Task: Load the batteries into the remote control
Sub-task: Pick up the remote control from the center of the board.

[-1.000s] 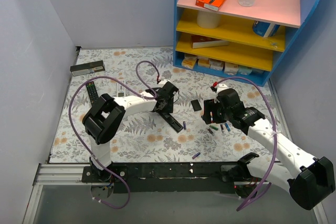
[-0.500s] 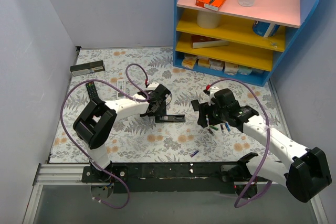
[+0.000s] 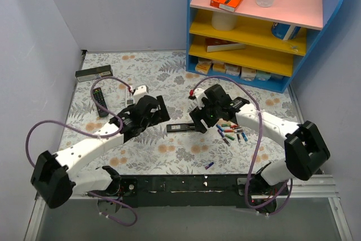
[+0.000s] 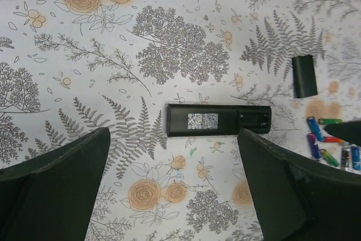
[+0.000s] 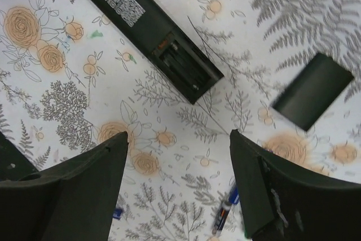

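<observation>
2 sets of jaws gape empty; remote control lies left-right (battery bay rightward).

Remotes: three – long black remote, short black remote, white remote
Battery cover: one
Batteries: loose cluster, too small to count; one lone battery apart

Below your left claw, the remote control looks like smooth, matt black plastic, with a white, paper-like printed label on its back. The claw's fingers look like dull black plastic, faintly speckled on the right one. Under the claw, the counter wears a matt, floral-printed sheet. By the right finger, the batteries show slightly shiny coloured wrappers. Beyond them, the loose cover is matt black plastic.
</observation>
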`<state>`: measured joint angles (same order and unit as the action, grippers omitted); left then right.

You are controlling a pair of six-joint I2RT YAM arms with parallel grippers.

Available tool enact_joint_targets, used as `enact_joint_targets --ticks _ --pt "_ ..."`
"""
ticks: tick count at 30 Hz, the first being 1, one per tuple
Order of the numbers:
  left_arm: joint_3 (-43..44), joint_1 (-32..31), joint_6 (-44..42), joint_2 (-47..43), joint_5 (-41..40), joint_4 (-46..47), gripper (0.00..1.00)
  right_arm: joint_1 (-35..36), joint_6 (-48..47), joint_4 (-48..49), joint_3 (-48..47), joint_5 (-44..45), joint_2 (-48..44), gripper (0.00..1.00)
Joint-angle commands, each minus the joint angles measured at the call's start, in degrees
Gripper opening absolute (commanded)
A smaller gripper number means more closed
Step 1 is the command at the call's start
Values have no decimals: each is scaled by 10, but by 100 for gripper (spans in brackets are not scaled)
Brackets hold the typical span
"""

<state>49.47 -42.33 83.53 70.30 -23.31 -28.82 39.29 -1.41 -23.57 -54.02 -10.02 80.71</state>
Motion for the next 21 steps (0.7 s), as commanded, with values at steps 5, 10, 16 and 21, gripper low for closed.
enact_joint_targets --ticks 5,10,16,21 --pt "-107 4 49 -186 18 51 98 32 -225 -16 -111 4 111 83" --pt "-142 4 52 -265 14 40 98 32 -286 -70 -182 -30 189 83" --pt "-151 4 46 -319 7 21 98 43 -312 -130 -238 -54 261 83" --pt "-167 4 52 -343 14 27 98 55 -312 -128 -233 -34 284 81"
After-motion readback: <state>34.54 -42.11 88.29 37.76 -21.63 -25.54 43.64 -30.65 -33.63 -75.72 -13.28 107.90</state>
